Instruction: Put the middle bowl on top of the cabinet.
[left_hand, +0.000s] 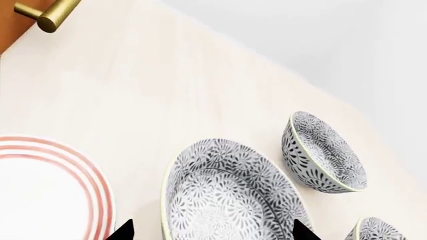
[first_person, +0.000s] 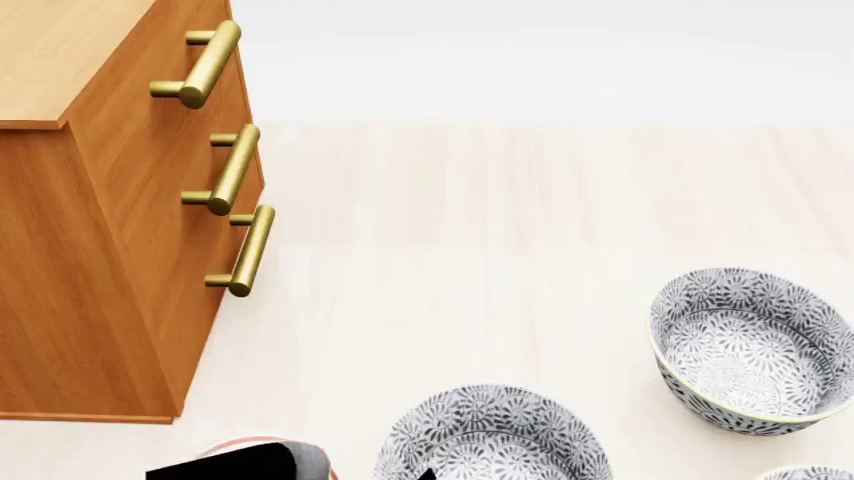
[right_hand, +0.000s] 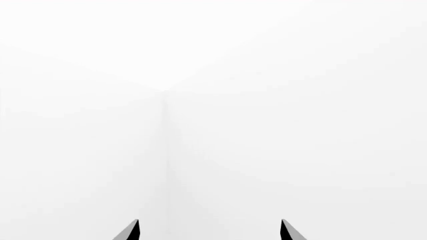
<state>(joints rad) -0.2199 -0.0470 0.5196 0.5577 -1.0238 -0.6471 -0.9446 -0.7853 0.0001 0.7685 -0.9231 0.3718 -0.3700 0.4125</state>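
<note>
Left claw (left_hand: 213, 231) open, tips astride the near bowl (left_hand: 230, 192) at lower centre; cabinet (first_person: 94, 200) stands upper left. Right claw (right_hand: 210, 230) open, facing blank white.

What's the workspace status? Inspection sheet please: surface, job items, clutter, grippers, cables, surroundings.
Surface: pale wood table, nothing spilled.
Job's things: middle bowl upright on the table, between the left gripper's fingertips in the left wrist view; cabinet stands left, visible part of its top bare.
Clutter: two identical bowls, red-striped plate.
Grippers: left open, grip on the bowl not confirmed; right gripper open, facing blank white.
Cables: nothing seen.
Surroundings: plain white backdrop.
</note>
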